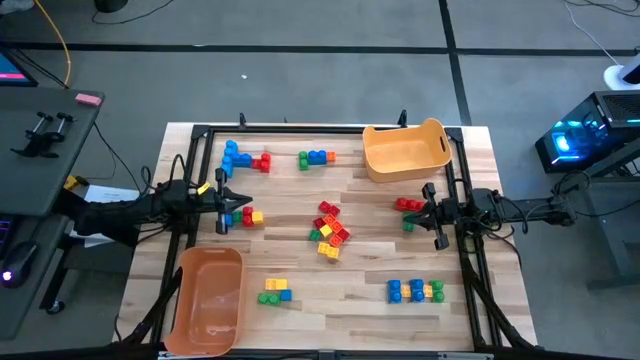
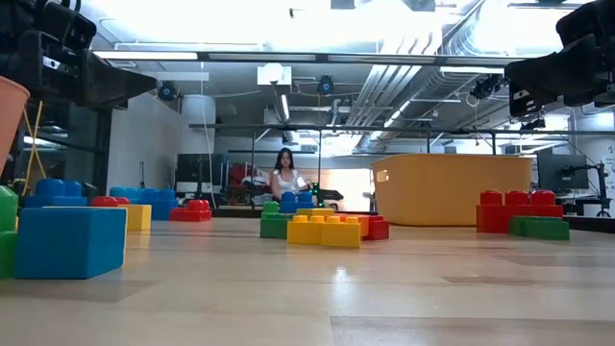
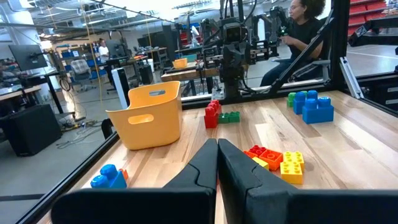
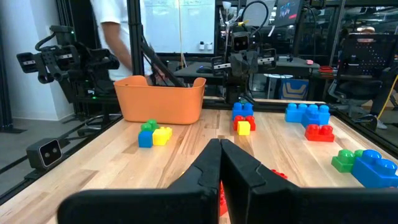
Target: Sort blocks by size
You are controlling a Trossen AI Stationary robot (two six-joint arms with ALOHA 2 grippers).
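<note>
Blocks [image 1: 329,231] lie in scattered clusters across the surface [image 1: 360,285], the central heap midway between both arms. Left pincer [image 1: 224,200], closed and empty, sits left of that heap; right pincer [image 1: 437,212], closed, apparently empty, sits right of it.

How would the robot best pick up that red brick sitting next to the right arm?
Probably from straight above. The red brick lies flat on the table with a green brick close by, so the right tool, now shut, should open, drop down and pinch the red brick's two short smooth ends, where nothing seems to crowd it. The studded top gives no flat faces to squeeze.
</note>
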